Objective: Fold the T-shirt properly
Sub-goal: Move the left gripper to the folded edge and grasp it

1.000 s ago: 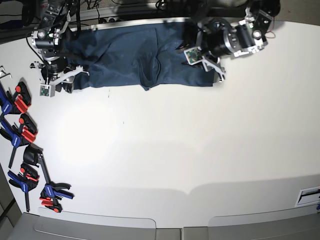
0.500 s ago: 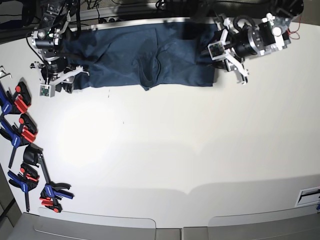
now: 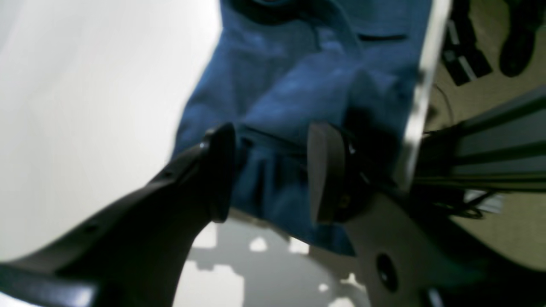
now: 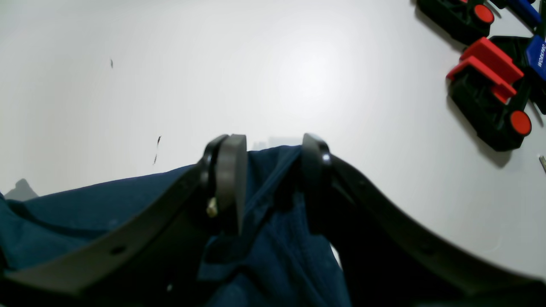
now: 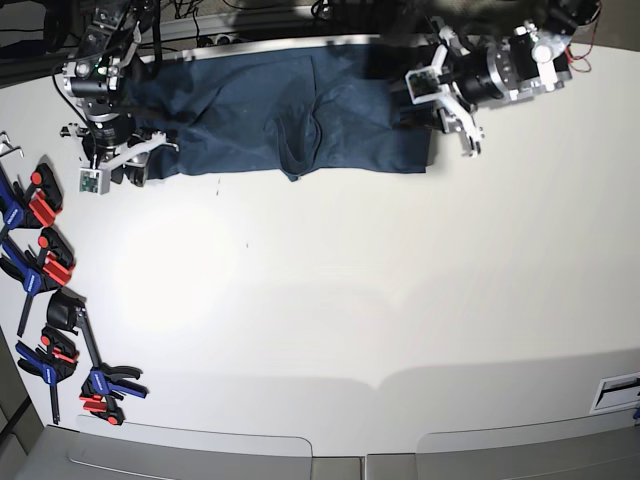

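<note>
left gripper (image 5: 452, 125) swung back beside t-shirt (image 5: 270, 115); clamps (image 5: 40, 255) alongside.

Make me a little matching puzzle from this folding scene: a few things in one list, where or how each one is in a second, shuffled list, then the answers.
Things
1. T-shirt
2. left tool
3. right tool
4. clamps

Places or states
A. red, blue and black, lined along the table edge beside the right arm
B. lying dark blue along the far edge of the white table
C. jaws spread, at the shirt's end near the cables
D. jaws either side of a fold of shirt hem

Pairs: 1-B, 2-C, 3-D, 4-A
</note>
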Controlling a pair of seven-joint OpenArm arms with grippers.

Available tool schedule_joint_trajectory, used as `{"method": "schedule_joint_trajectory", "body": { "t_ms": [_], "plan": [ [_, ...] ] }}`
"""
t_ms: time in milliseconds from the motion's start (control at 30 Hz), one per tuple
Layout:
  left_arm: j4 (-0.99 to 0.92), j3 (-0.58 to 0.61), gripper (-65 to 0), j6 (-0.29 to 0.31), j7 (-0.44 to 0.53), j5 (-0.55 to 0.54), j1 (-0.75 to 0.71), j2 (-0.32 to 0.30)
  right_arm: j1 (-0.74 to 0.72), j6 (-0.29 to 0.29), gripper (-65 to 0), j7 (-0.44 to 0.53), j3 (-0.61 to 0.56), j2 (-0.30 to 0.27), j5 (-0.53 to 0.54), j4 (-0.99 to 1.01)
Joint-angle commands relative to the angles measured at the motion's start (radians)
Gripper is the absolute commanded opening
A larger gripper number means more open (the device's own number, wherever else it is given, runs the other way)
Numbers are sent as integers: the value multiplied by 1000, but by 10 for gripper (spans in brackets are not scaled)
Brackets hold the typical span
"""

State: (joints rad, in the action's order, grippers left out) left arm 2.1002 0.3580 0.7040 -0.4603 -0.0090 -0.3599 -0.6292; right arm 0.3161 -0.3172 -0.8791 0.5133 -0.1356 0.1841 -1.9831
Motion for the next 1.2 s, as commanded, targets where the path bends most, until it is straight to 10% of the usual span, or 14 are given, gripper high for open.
{"method": "schedule_joint_trajectory", "body": {
  "t_ms": [0, 767, 1167],
  "plan": [
    [2, 8, -391, -6, 23, 10, 2, -8, -6, 0, -450, 28, 5, -11, 7, -18],
    [-39, 182, -394, -59, 145, 236, 47, 0, -6, 0, -450, 31, 5, -11, 8, -18],
    [-39, 182, -650, -61, 83, 124, 47, 75, -5, 0, -450, 30, 5, -11, 7, -18]
  ]
}}
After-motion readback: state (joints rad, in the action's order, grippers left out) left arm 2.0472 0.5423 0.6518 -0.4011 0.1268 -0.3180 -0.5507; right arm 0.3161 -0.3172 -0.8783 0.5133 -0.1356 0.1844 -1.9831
